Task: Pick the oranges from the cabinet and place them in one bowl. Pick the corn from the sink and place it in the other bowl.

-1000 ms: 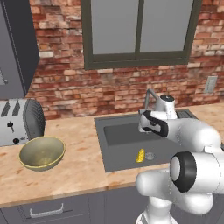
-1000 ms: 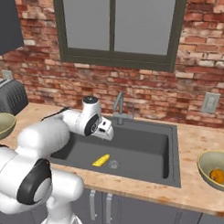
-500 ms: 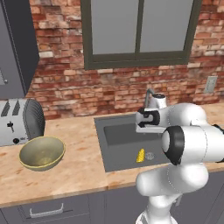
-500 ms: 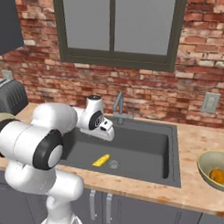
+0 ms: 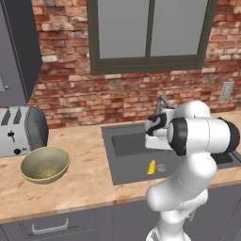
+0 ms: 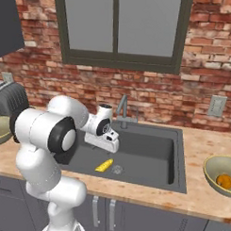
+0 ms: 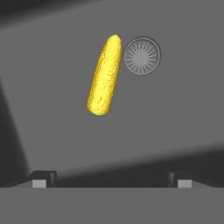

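The arm folds in closer over the sink (image 6: 149, 156) than a second ago: its elbow and upper links, earlier off to the side and low, now rise in front of the basin and hide more of it. The hand (image 6: 103, 135) sits slightly lower above the sink floor, nearer over the corn (image 7: 105, 75)

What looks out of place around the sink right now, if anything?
Only the corn: it lies loose on the sink floor beside the round drain. The open gripper is above it. Nothing looks spilled or damaged.
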{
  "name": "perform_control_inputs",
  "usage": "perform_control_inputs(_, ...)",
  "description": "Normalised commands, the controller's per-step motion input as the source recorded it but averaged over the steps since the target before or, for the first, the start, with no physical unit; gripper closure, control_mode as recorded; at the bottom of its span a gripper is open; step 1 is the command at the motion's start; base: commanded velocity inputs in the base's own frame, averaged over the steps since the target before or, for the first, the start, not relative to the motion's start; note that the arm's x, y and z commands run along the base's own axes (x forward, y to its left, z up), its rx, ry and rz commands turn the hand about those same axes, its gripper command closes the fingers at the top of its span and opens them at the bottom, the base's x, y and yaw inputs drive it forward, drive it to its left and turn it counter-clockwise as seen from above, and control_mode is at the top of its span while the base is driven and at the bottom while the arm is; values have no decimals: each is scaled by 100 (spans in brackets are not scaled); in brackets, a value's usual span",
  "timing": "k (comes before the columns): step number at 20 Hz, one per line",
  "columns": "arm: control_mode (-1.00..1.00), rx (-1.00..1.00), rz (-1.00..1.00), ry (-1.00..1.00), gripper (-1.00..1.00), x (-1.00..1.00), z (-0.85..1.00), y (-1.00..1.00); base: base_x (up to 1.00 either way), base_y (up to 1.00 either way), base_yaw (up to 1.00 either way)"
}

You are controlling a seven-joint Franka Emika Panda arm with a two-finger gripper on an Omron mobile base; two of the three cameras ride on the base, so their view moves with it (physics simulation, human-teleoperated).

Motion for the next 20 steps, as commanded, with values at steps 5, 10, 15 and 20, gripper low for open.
perform_control_inputs(5,-100,3,-2,10,-100,0,-38,3,0,0,0)
perform_control_inputs(10,-100,0,-6,0,-100,0,-44,10,0,0,0)
perform_control_inputs(15,-100,0,-6,0,-100,0,-41,11,0,0,0)
perform_control_inputs(20,-100,0,-5,0,-100,0,-27,5,0,0,0)
